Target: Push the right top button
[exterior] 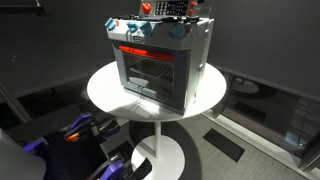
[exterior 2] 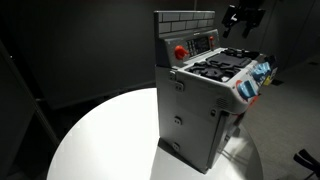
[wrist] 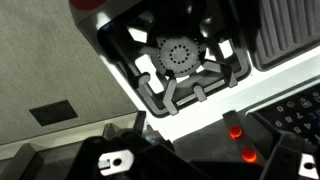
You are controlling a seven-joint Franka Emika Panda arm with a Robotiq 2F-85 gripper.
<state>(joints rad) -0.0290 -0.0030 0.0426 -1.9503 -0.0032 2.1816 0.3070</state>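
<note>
A grey toy stove (exterior 2: 195, 110) stands on a round white table (exterior 2: 100, 140); it also shows in an exterior view (exterior: 160, 65). Its upright back panel (exterior 2: 203, 42) carries a red knob (exterior 2: 180, 51) and small buttons. My gripper (exterior 2: 243, 20) hovers above and behind the stove's top, apart from it, and its fingers look open and empty. In the wrist view a black burner grate (wrist: 180, 58) fills the top, and two glowing red buttons (wrist: 240, 142) sit on a dark panel below it, between my dark fingers (wrist: 195, 165).
The round white table (exterior: 105, 95) stands on a single pedestal with a round base (exterior: 160, 158). Dark floor and dark walls surround it. Red, blue and white toy parts line the stove's front edge (exterior 2: 255, 82).
</note>
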